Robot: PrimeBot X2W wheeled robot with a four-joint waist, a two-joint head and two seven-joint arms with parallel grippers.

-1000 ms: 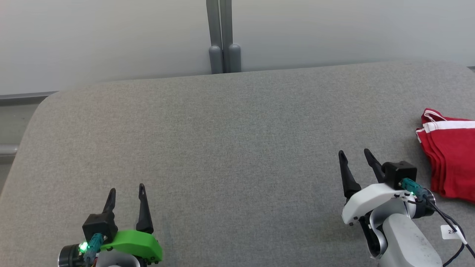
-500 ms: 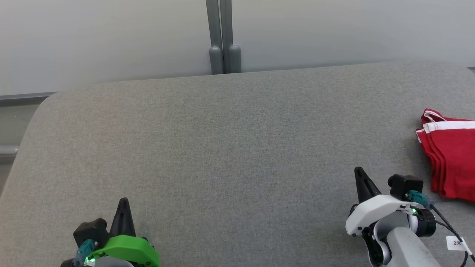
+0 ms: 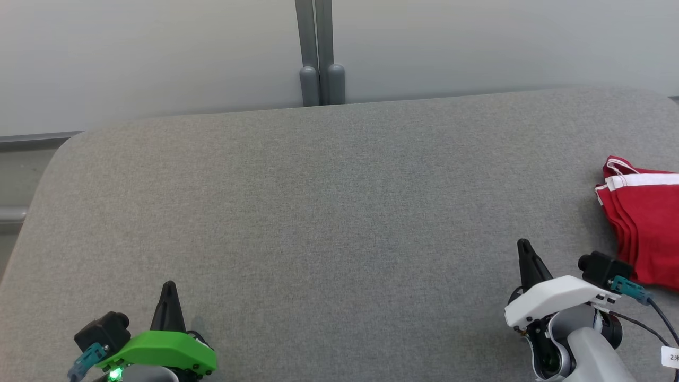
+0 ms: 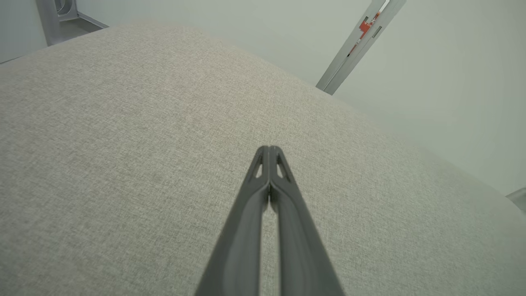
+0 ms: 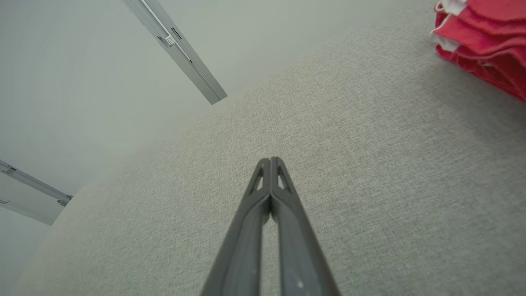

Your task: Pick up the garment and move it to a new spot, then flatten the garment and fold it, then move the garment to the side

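Grey woven fabric covers the worktop (image 3: pixel 339 212), which has a rounded far-left corner and runs out of the head view on the right. Behind it stands a pale wall (image 3: pixel 132 58). A grey double post (image 3: pixel 320 58) rises at the middle of the far edge.

Task item: the garment (image 3: pixel 644 223), red with white trim, lies folded in layers at the right edge of the worktop, partly cut off by the frame. In the right wrist view it sits in the upper right corner with its stacked edges showing.

Left tool (image 3: pixel 168 286): positioned at the near left of the worktop, under a green cover (image 3: pixel 159 353). It is closed to a single point and grips nothing. In the left wrist view its fingers (image 4: pixel 246 230) meet at the tips over plain fabric.

Right tool (image 3: pixel 524 244): positioned at the near right, under a white cover (image 3: pixel 557 300). It is closed tip to tip and empty, as its fingers (image 5: pixel 244 246) show in the right wrist view. It stands left of the garment and apart from it.

Items in the way: a black camera block (image 3: pixel 602 265) on the right wrist appears just beside the garment's near-left corner; contact cannot be determined. A dark cable (image 3: pixel 658 312) with a white tag (image 3: pixel 671 356) trails from that wrist, close to the garment's near edge.
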